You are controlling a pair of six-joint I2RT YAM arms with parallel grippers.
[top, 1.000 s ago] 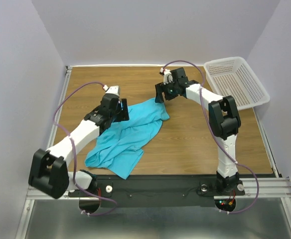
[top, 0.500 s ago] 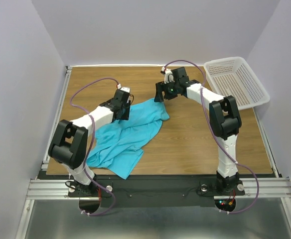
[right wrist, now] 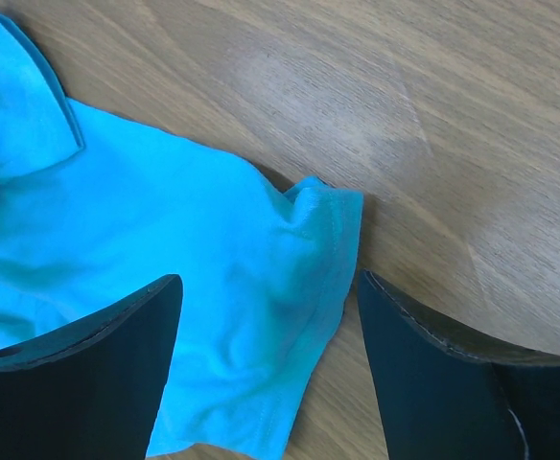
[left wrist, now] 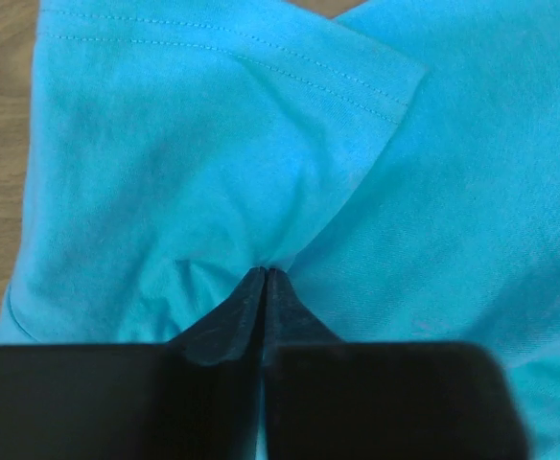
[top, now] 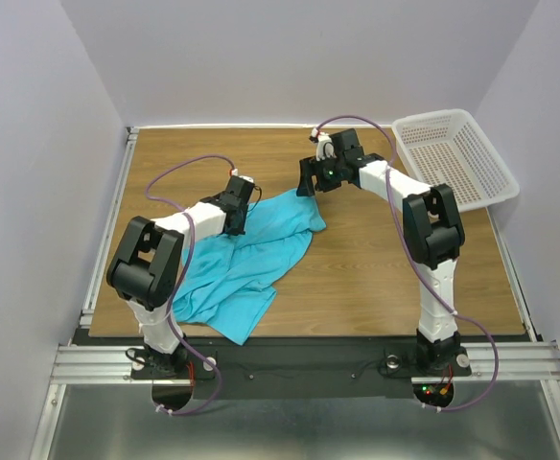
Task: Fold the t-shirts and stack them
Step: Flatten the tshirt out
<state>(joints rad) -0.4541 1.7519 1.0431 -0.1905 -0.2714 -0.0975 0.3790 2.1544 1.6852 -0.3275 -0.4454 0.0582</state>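
Note:
One turquoise t-shirt lies crumpled on the wooden table, stretching from the middle toward the near left. My left gripper rests on its far left part. In the left wrist view that gripper is shut on a small pinch of the t-shirt just below a hemmed edge. My right gripper hovers at the shirt's far right corner. In the right wrist view it stands open, its jaws astride the hemmed corner of the t-shirt, apart from the cloth.
A white perforated basket stands at the far right corner of the table. Bare wood lies right of the shirt. Metal rails border the table, and purple cables loop above both arms.
My left arm has moved its elbow forward, away from its base, and its gripper has slid a little right onto the shirt and closed on the cloth. The right arm has not moved.

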